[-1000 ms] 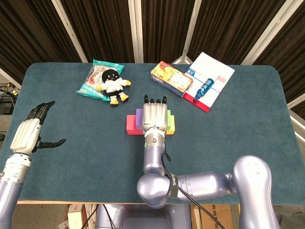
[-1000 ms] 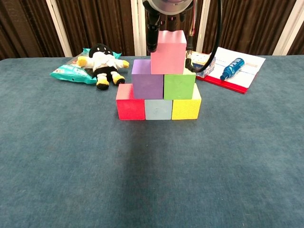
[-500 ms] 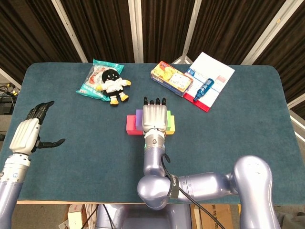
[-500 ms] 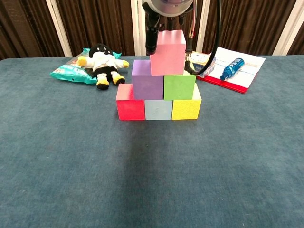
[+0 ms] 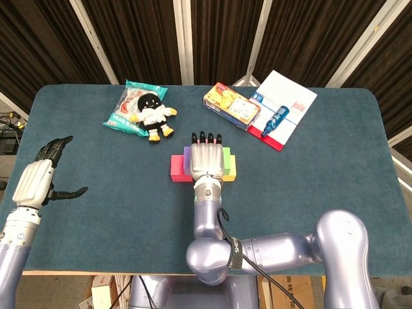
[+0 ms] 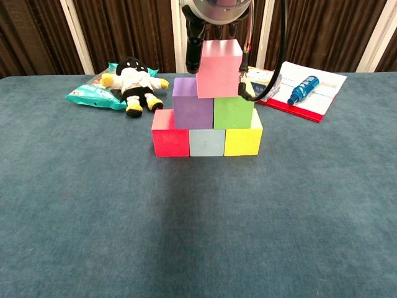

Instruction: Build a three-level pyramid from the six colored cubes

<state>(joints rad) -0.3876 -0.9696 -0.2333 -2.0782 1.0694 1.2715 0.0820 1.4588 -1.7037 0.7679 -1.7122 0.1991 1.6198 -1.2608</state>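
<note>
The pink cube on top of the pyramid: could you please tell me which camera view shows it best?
The chest view: the pink cube faces the camera unobstructed, atop the purple cube and green cube. In the head view, the right hand covers most of it.

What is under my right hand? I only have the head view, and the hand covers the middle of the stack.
Observer: The chest view shows the pink cube between the fingers of the right hand, over the seam of the purple cube and green cube.
Operator: Is the bottom row complete?
Observer: Yes. The red cube, light blue cube and yellow cube stand side by side, touching.
Operator: Is pink centered?
Observer: Not quite. It covers more of the green cube than of the purple cube.
</note>
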